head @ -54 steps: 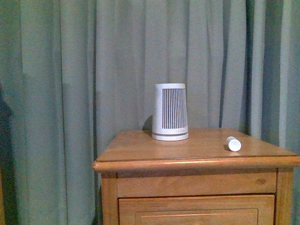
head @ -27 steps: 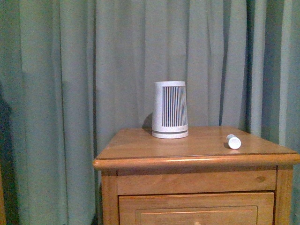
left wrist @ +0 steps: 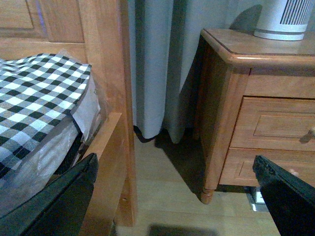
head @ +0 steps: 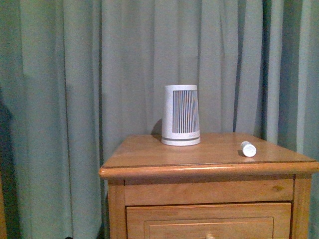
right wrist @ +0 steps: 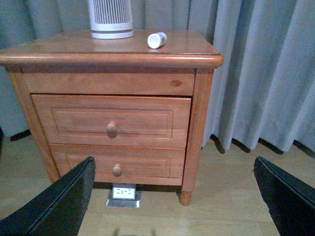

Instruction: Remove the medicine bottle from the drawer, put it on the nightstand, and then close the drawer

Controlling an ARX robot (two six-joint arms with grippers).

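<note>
White plastic, small and light, the bottle [head: 248, 149] lies on its side on the nightstand [right wrist: 192, 113] top, to the right of the ribbed device [head: 181, 116] and well apart from it. Judged by its shape it is stiff, smooth and apt to roll; a hold across its body would suit. The drawer [right wrist: 112, 122] looks shut, its front flush. Both tools hang back from the nightstand, the left tool [left wrist: 167, 206] and the right tool [right wrist: 172, 206] each spread wide, holding and touching nothing.
</note>
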